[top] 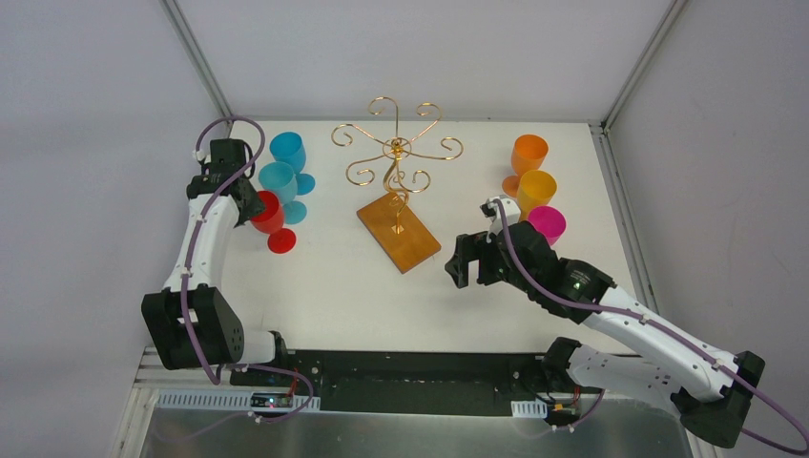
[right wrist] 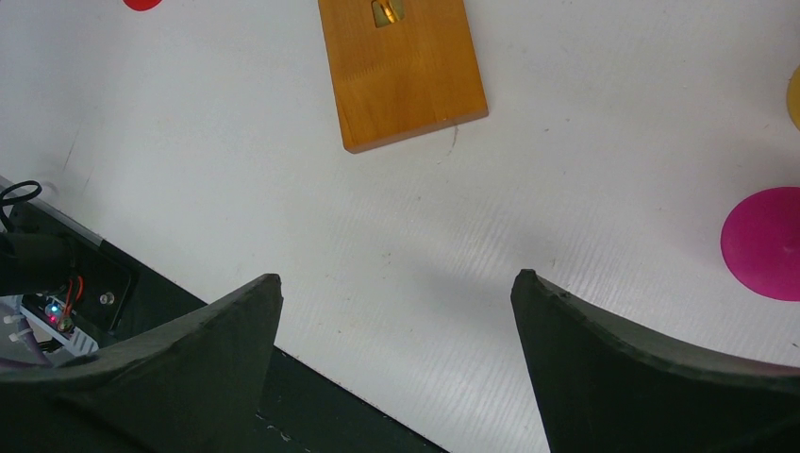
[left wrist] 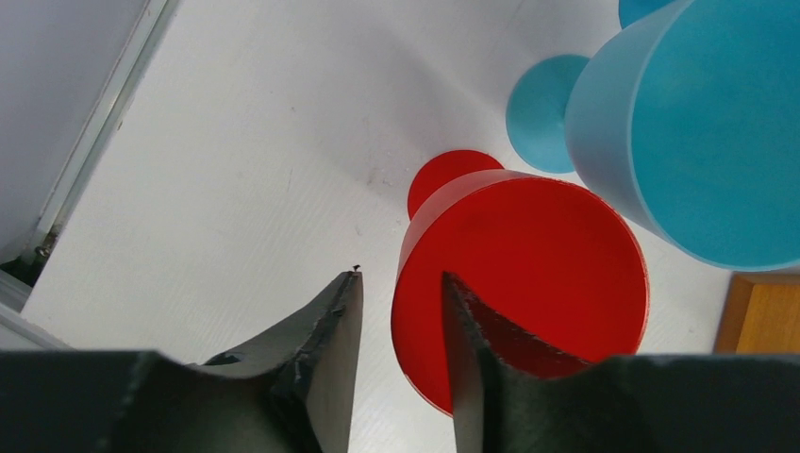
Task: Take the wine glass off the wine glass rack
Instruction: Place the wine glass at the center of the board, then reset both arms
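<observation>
The wine glass rack (top: 396,153) is a gold wire stand on an orange-brown wooden base (top: 399,234) at the table's middle; no glass hangs on its arms. A red wine glass (top: 269,212) stands upright on the table to its left. My left gripper (top: 250,205) is over its rim. In the left wrist view the gripper (left wrist: 401,276) is slightly open: one finger is outside the red glass (left wrist: 528,274), one is inside, and the rim is loose between them. My right gripper (top: 465,260) is open and empty just right of the base (right wrist: 401,75).
Two blue glasses (top: 286,148) (top: 279,179) stand just behind the red one. Orange (top: 529,153), yellow-orange (top: 536,191) and magenta (top: 547,222) glasses stand at the right, close to my right arm. Metal frame rails edge the table.
</observation>
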You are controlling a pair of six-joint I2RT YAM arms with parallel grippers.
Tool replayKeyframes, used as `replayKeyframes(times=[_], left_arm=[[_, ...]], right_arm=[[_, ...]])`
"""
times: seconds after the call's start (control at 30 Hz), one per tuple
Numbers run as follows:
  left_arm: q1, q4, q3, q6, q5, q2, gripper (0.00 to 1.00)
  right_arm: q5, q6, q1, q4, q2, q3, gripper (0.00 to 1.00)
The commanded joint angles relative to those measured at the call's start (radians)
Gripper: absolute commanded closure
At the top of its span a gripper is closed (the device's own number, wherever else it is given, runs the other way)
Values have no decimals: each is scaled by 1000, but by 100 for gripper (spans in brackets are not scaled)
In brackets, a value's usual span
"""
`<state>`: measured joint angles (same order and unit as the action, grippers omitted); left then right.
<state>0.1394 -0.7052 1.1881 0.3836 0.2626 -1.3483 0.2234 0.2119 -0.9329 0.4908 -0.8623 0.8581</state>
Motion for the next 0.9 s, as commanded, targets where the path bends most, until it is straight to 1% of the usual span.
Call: replayKeyframes(times=[0.0, 0.1, 0.23, 0.37, 0.5, 0.57, 0.67, 0.73, 0.77, 0.87], left_arm=[[12, 10, -8, -3, -21, 34, 59], [12, 5, -8, -3, -32, 60, 52], [12, -22, -1, -5, -79, 98, 49], [12, -43, -9, 5, -103, 165, 47], [11, -46, -28, 9, -142, 240, 42], [10, -46, -33, 10, -171, 278, 41], [7, -46, -30, 11, -256, 336, 41], [-18, -49, -21, 2, -289, 365, 35], [-47, -50, -17, -6, -301, 375, 32], [-123, -75, 14, -27, -337, 383, 26]], right_arm=[[22, 14, 2, 3, -5, 36, 4], [31, 20, 2, 15, -5, 47, 1], [48, 21, 2, 27, 5, 59, 1], [107, 48, 2, 20, 22, 70, 1], [239, 92, 2, 13, 38, 69, 1], [311, 131, 2, 17, 40, 71, 1], [415, 200, 3, 37, 37, 80, 1], [472, 236, 2, 52, 35, 86, 1], [506, 255, 3, 63, 33, 89, 1], [552, 277, 2, 96, 27, 99, 1]])
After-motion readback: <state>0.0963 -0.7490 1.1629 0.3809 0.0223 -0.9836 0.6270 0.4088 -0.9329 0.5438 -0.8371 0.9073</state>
